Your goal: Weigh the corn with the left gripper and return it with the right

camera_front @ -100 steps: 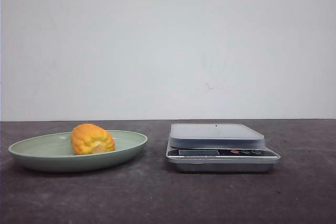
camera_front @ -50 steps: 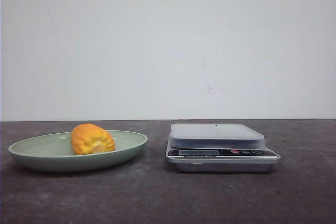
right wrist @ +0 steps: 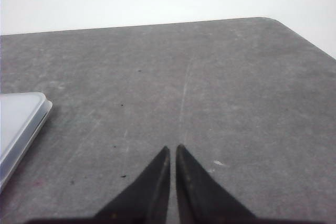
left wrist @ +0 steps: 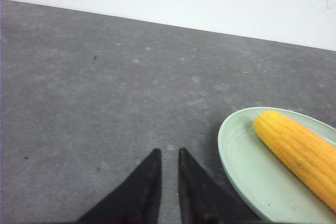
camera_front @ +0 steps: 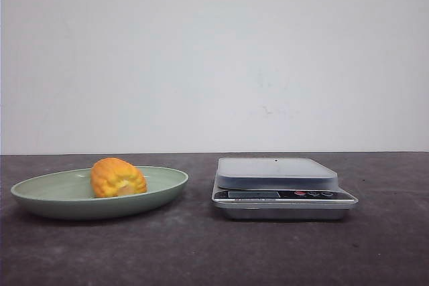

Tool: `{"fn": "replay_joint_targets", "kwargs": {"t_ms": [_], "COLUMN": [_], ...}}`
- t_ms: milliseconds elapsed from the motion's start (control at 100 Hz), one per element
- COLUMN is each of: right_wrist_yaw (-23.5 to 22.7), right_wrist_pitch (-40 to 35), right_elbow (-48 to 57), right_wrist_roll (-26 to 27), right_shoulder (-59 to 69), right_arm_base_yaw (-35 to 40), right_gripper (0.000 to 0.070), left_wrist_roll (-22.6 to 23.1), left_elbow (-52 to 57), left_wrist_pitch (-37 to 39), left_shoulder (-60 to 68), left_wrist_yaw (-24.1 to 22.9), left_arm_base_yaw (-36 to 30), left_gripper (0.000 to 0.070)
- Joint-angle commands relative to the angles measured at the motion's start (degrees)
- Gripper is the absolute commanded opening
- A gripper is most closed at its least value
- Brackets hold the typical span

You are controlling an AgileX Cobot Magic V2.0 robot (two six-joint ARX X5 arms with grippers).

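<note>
On the dark table, a scale sits right of a green plate holding the corn, while the left gripper and right gripper, both nearly closed and empty, hover apart from it.

Count: we see 1 of each obj, plus 2 grippers.
We tally 1 corn, 1 pale green plate, 1 scale w/ 1 display strip & 3 small buttons, all on 1 dark table. Grippers: 1 left gripper & 1 right gripper, 2 fingers ea., nrly closed, empty.
</note>
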Motion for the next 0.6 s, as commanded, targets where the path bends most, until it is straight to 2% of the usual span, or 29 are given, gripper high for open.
{"fn": "replay_joint_targets", "kwargs": {"t_ms": [0,90,170,270,330,500,540,590], "right_wrist_yaw": [0.15,0.50,0.11,0.13,-0.09,-4.81,-5.62,-5.62], "right_wrist_pitch": [0.20,-0.26,-1.29,-4.20,-4.44,-8.26,-9.53,-10.73], "right_elbow": [-0.22,0.92,4.31,12.57,18.38,34.21,37.16,40.22], "right_wrist_roll": [3.65,10.60,13.42,17.33,16.66,12.52,11.61,10.45], "right_shoulder": [-0.13,0.02,1.79,6.60,11.26,24.37,26.32,28.04], "right_arm_base_yaw": [-0.04,-0.04,0.04,0.07,0.07,0.09,0.15,0.46], "right_gripper": [0.0006,0.0004,0.0004,0.0003,0.0003,0.0004,0.0026,0.0115], "left_wrist_roll": [-0.74,-5.92,-10.10,-12.24,-13.49,-13.66,-13.66,-13.62], "left_elbow": [-0.92,-0.39,2.73,9.70,14.75,30.32,33.62,36.98], "left_wrist_pitch": [2.01,4.66,3.37,0.90,0.85,-1.20,-2.25,-2.95], "left_shoulder": [-0.07,0.04,1.16,5.03,8.70,20.24,22.51,24.79], "left_wrist_yaw": [0.02,0.04,0.02,-0.04,-0.15,0.37,1.25,2.67], "left_arm_base_yaw": [-0.07,-0.09,-0.13,-0.13,-0.13,-0.15,-0.17,-0.17], "left_gripper": [0.0010,0.0012,0.0015,0.0015,0.0015,0.0016,0.0074,0.0273]}}
